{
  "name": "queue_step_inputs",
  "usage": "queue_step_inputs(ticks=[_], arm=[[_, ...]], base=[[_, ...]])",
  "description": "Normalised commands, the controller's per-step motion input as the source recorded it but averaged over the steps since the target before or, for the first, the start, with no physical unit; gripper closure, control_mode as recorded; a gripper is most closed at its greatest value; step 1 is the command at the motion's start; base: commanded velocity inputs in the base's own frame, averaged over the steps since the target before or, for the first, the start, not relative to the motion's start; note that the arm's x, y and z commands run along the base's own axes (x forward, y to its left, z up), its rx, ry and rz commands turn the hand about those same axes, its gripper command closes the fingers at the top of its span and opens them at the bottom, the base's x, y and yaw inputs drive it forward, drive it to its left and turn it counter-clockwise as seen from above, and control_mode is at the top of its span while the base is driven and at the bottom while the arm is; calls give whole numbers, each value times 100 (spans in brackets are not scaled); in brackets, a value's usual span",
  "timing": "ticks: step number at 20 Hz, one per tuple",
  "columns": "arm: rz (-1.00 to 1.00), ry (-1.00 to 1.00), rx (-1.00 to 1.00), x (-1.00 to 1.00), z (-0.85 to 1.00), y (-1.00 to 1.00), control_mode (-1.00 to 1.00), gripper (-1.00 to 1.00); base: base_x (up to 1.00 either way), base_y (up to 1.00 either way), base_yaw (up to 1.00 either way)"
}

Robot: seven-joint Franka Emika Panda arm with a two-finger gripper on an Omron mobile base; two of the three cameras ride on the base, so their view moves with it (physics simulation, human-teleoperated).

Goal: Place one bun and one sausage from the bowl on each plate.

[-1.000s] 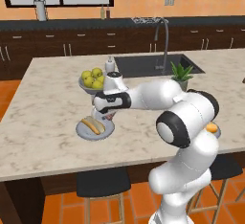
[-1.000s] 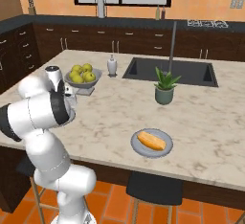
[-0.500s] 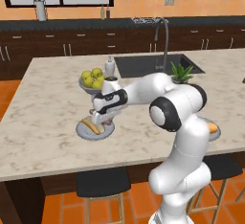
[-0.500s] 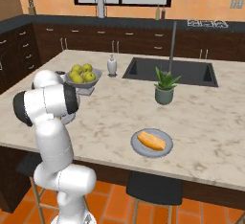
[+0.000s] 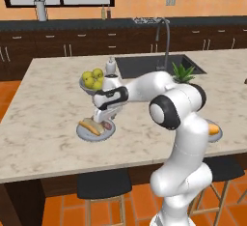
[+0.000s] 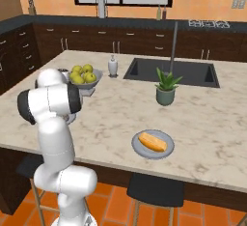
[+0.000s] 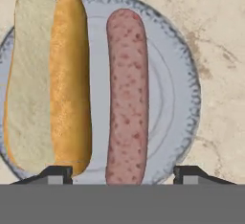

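- My pincer point(image 7: 122, 173) hangs released over the near plate point(image 7: 177, 98), its tips standing wide either side of the sausage point(image 7: 127, 94).
- The sausage lies flat just beside the bun point(image 7: 50, 79); I would lift straight up to avoid nudging either.
- The fruit bowl point(image 5: 92, 81) stands close behind; the far plate point(image 6: 153, 143) shows only a bun point(image 6: 152, 141).

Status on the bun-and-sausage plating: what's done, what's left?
Done: the pale grey round plate under the gripper carries a split golden bun and a speckled pink sausage side by side. In hand: nothing; the jaws stand apart on either side of the sausage. Left: the second grey plate near the counter's front edge shows a bun and no sausage that I can see.
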Motion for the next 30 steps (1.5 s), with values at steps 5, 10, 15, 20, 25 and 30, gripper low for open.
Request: queue_step_inputs(ticks=[5, 10, 15, 20, 25, 30], arm=[[-4, -12, 0, -92, 78, -12, -100, -100], [-13, -27, 0, -100, 89, -39, -100, -100], [-16, -13, 0, -100, 55, -36, -100, -100], [-3, -39, 5, -100, 0, -84, -100, -100], [0, 0, 0, 0, 0, 0, 100, -100], [0, 0, 0, 0, 0, 0, 100, -100]], base=[[0, 0, 0], [0, 0, 0], [0, 0, 0], [0, 0, 0], [-100, -98, -8], [-81, -99, -42]])
